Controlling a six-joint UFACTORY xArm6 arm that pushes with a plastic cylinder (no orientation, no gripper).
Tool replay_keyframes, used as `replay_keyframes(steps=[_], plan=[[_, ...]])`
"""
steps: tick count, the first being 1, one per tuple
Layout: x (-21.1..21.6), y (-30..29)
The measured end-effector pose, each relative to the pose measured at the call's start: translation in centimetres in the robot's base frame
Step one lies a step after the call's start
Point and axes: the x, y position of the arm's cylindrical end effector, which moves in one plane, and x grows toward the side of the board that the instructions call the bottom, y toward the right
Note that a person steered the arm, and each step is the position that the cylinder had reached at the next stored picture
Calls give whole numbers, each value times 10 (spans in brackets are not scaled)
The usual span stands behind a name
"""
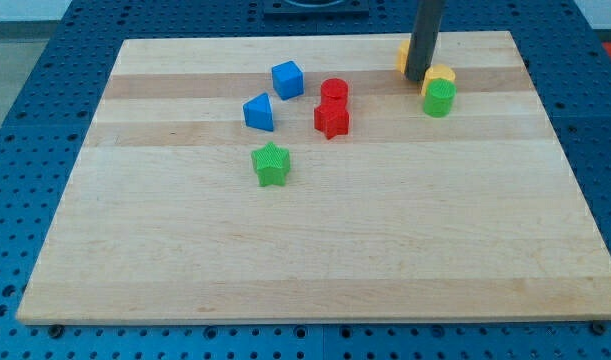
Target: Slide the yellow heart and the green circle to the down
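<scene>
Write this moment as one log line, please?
my tip: upper right, just left of yellow heart | green circle: touching heart's lower side | both near top edge, not yet slid down

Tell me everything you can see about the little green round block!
The green circle is a small, bright green, stubby cylinder, looking like ribbed plastic. It stands upright on the wooden board near the view's top right. A yellow block sits right behind it, apparently touching. My tip is just to its left and slightly farther back, seemingly not touching it.
</scene>
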Motion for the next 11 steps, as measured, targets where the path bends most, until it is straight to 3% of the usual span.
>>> replay_keyframes(steps=[4, 6, 9, 11], plan=[[-17, 42], [24, 42], [45, 14], [61, 53]])
